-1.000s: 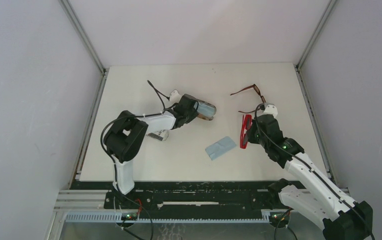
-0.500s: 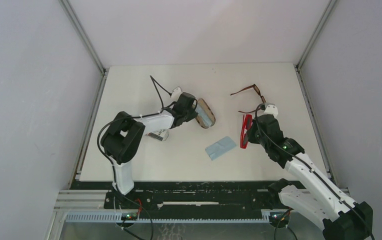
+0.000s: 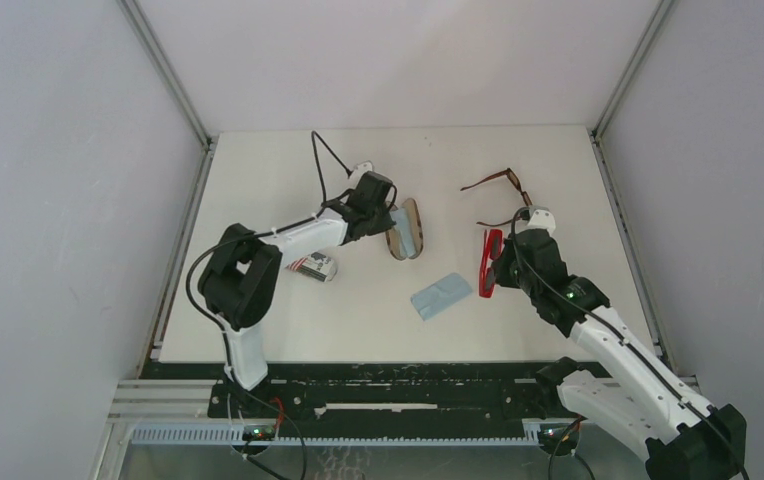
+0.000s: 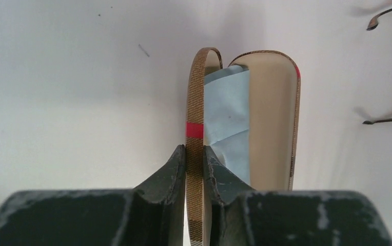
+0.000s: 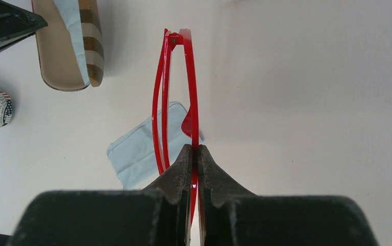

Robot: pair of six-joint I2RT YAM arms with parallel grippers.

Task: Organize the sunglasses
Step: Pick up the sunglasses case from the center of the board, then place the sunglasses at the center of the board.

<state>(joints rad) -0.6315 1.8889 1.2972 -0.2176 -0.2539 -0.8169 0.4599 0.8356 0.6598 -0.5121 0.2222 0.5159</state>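
On the white bench (image 3: 258, 180) between pale walls (image 3: 58, 200), the left jaws pinched the brown case (image 3: 408, 228) by its lid. The right jaws clamped the red sunglasses (image 3: 491, 262); the brown sunglasses (image 3: 510, 180) lay just beyond.

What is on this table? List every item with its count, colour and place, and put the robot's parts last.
red sunglasses: 1, bright red, folded, off the table in the right gripper's grip
brown sunglasses: 1, dark brown, on the table's far right, arms unfolded
brown case: 1, tan check with a red stripe, open, table centre
cloth in case: 1, light blue, inside the open brown case
loose cloth: 1, light blue, on the table near the centre
flag-print case: 1, white, red and blue, beside the left arm
table: 1, off-white
left gripper: 1, dark, pinching the brown case's lid
right gripper: 1, dark, clamped on the red sunglasses
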